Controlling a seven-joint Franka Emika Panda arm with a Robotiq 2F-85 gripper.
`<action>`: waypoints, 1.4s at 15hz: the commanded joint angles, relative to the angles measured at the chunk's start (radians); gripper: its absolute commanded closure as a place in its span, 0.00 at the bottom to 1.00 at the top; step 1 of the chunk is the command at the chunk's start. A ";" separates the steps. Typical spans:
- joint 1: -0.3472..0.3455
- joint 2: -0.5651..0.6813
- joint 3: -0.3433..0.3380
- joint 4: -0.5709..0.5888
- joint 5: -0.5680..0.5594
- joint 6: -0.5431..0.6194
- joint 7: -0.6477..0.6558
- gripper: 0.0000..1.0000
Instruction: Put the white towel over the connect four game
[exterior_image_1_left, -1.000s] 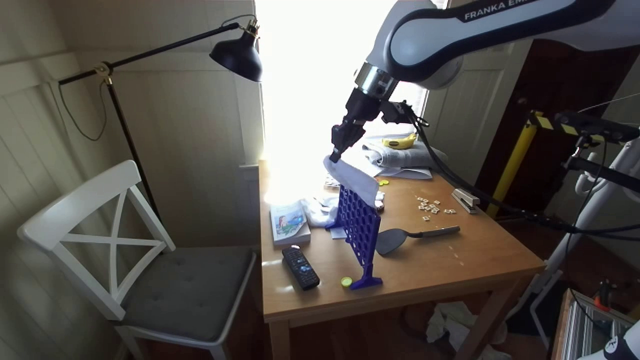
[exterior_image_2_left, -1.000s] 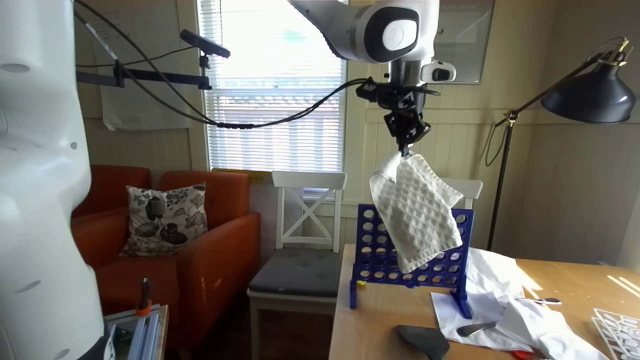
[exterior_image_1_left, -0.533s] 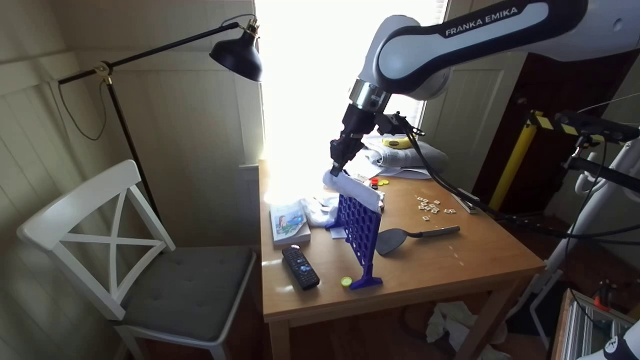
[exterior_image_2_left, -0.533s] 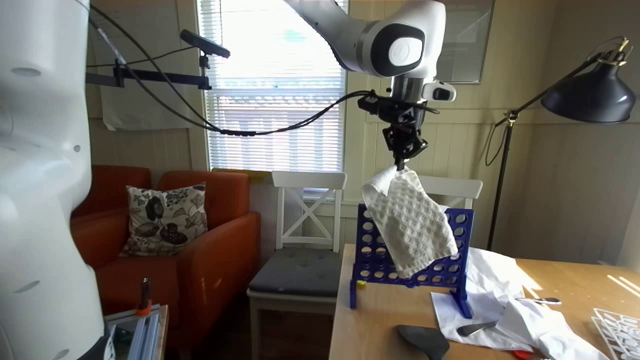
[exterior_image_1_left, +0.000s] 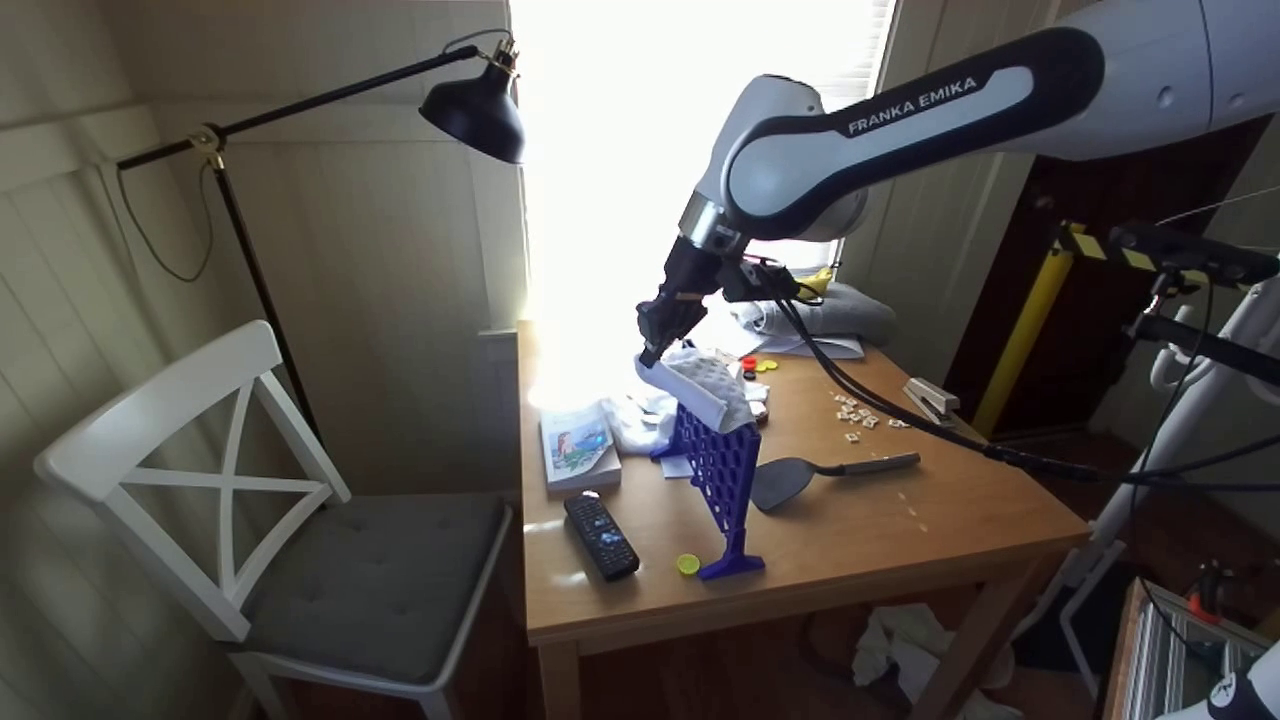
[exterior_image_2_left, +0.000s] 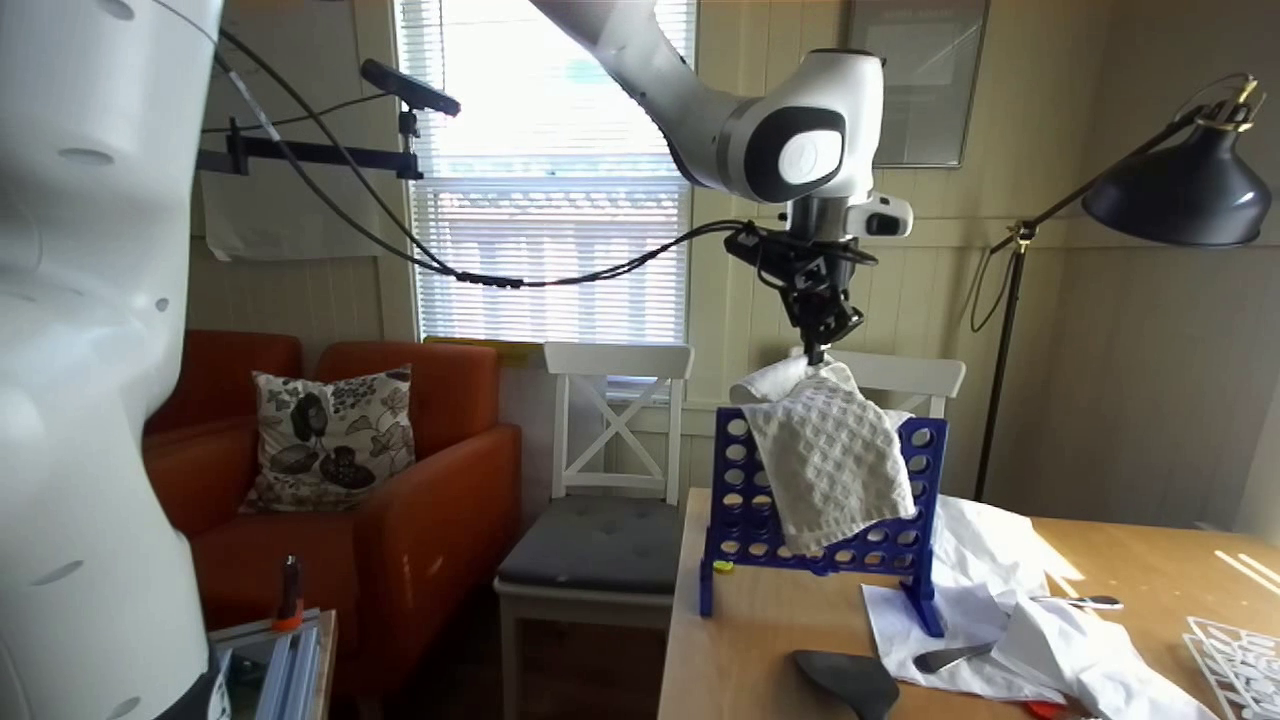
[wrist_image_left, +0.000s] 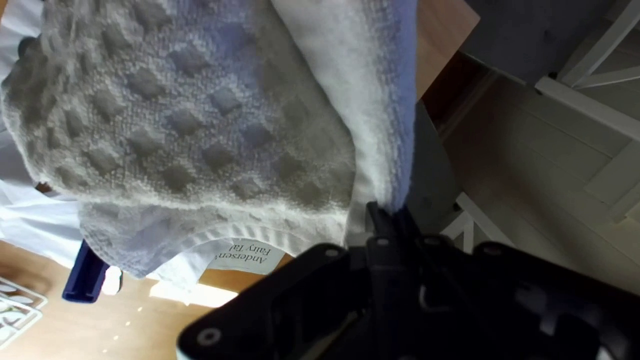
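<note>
The blue connect four rack (exterior_image_1_left: 715, 470) stands upright on the table and shows in both exterior views (exterior_image_2_left: 748, 512). One blue foot (wrist_image_left: 85, 275) shows in the wrist view. The white waffle towel (exterior_image_1_left: 712, 385) bends across the rack's top edge. Its lower part (exterior_image_2_left: 835, 470) hangs down the rack's face, covering the middle holes. My gripper (exterior_image_2_left: 815, 355) is shut on the towel's upper edge, just above the rack's top and slightly past it on the book side (exterior_image_1_left: 648, 360). In the wrist view the fingertips (wrist_image_left: 392, 215) pinch a fold of the towel (wrist_image_left: 200, 115).
A book (exterior_image_1_left: 578, 450), a black remote (exterior_image_1_left: 600, 535) and a yellow disc (exterior_image_1_left: 688, 565) lie on one side of the rack. A spatula (exterior_image_1_left: 785, 482) lies on the other side. White cloths (exterior_image_2_left: 1000, 620) lie near the rack's foot. A lamp (exterior_image_1_left: 475, 105) and chair (exterior_image_1_left: 370, 580) stand nearby.
My gripper has come down with the towel and moved across the rack toward the book side. The towel, earlier hanging beside the rack, now bends over its top edge. The yellow disc shifted slightly.
</note>
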 joint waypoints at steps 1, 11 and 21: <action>0.009 0.048 0.001 0.033 -0.030 -0.022 0.055 0.99; 0.013 0.061 -0.003 0.045 -0.079 -0.038 0.076 0.43; 0.015 -0.280 -0.070 -0.103 -0.464 -0.055 0.271 0.00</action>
